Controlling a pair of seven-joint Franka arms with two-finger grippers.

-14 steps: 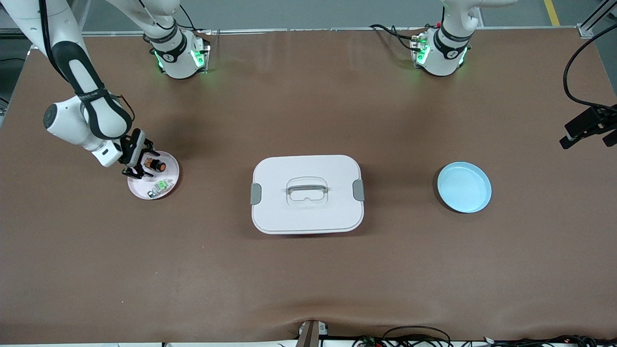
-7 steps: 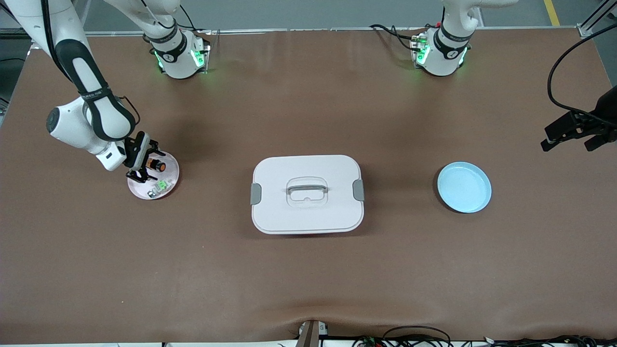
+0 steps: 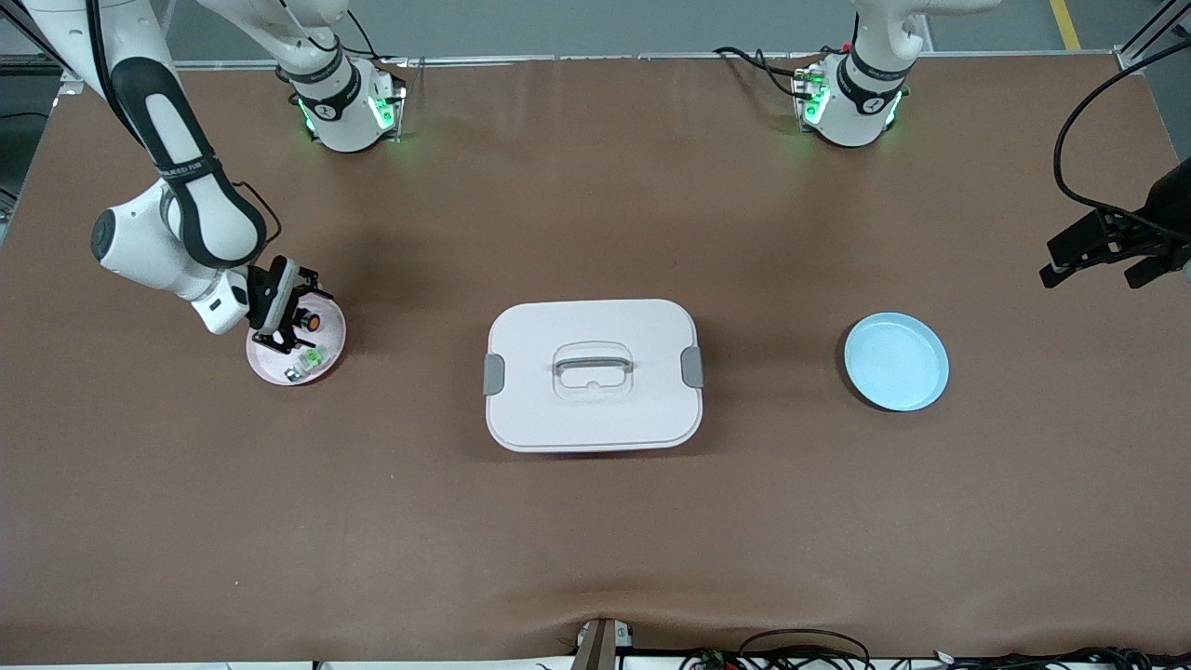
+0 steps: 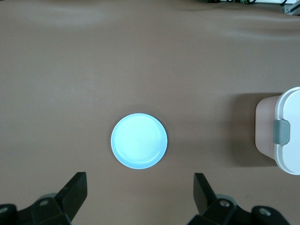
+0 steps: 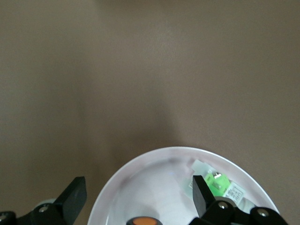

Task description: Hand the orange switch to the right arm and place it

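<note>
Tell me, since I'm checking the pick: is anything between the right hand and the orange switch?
Nothing visible. The open right hand hangs over the pink plate, the orange switch between its fingers.

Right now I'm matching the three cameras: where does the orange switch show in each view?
Front view: orange switch on the pink plate, by the right tool.
Left wrist view: not in it.
Right wrist view: its orange cap at the bottom edge, on the pink plate.
Shared landmark: the green switch.
</note>
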